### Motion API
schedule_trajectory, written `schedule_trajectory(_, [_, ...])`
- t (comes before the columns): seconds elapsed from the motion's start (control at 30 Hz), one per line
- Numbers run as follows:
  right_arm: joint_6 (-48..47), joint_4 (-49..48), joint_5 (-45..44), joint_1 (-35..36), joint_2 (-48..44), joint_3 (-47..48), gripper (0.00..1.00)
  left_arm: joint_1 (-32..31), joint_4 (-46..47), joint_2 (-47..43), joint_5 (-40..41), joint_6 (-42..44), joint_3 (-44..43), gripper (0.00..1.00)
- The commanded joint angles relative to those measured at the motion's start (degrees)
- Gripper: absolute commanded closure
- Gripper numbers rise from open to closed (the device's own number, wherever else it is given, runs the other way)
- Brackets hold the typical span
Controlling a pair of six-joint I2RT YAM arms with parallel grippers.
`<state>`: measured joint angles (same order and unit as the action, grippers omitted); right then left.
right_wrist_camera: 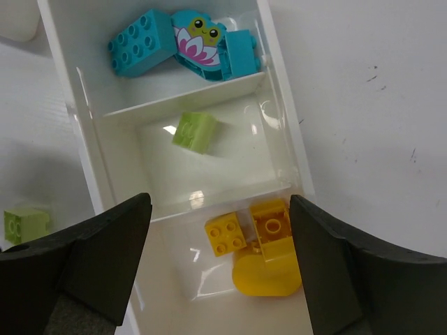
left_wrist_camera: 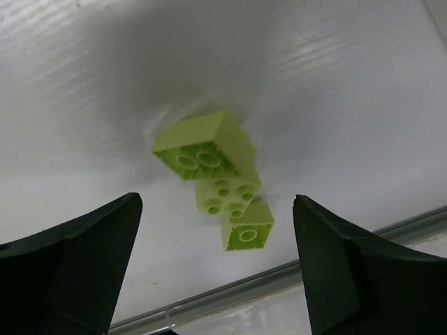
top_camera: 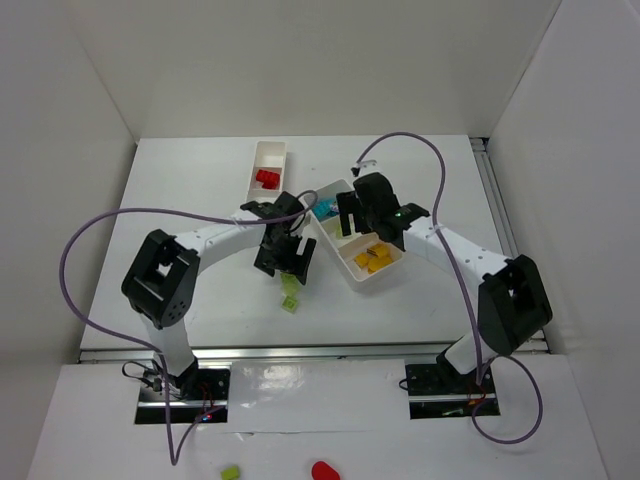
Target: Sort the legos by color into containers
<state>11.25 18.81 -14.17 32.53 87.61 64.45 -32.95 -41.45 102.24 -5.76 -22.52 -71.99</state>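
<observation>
Where the top view looks down, the left gripper [top_camera: 283, 258] hangs open just above green legos [top_camera: 290, 294] on the tabletop [top_camera: 200, 170], its arm bent inward. The right gripper [top_camera: 350, 215] hovers over the slanted tray [top_camera: 352, 270], and red legos [top_camera: 265, 179] lie in the far tray [top_camera: 270, 148]. In the left wrist view, three green legos touch in a cluster between wide-apart fingers, ungripped. In the right wrist view, the wide-open gripper holds nothing. Below it, cyan legos [right_wrist_camera: 143, 42], one printed with a frog, fill the far compartment, one green lego [right_wrist_camera: 195, 131] lies in the middle one, and yellow legos [right_wrist_camera: 262, 244] lie nearest.
</observation>
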Motion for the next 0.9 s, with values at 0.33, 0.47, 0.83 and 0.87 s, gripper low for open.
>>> schedule_trajectory(0.33, [-0.35,1.41,-1.65,-1.42,-8.69,0.77,0.12,-0.98,2.78,8.32,6.02,-6.48,-5.97,0.13])
schedule_trajectory(0.47, [-0.35,1.41,-1.65,-1.95,-9.22,0.24,0.12,-0.98,1.03,8.86,7.07,-7.18,-7.12,0.24])
schedule_trajectory(0.83, [-0.87,1.41,-1.65,-2.48,-8.69,0.24,0.12,-1.50,-2.66,7.19,9.01,-7.18,-10.01,0.50])
schedule_trajectory(0.87, [-0.87,2.02,-1.65,-2.48,-8.69,0.76,0.12,-1.50,-3.28,7.19,9.01,-7.18,-11.41,0.50])
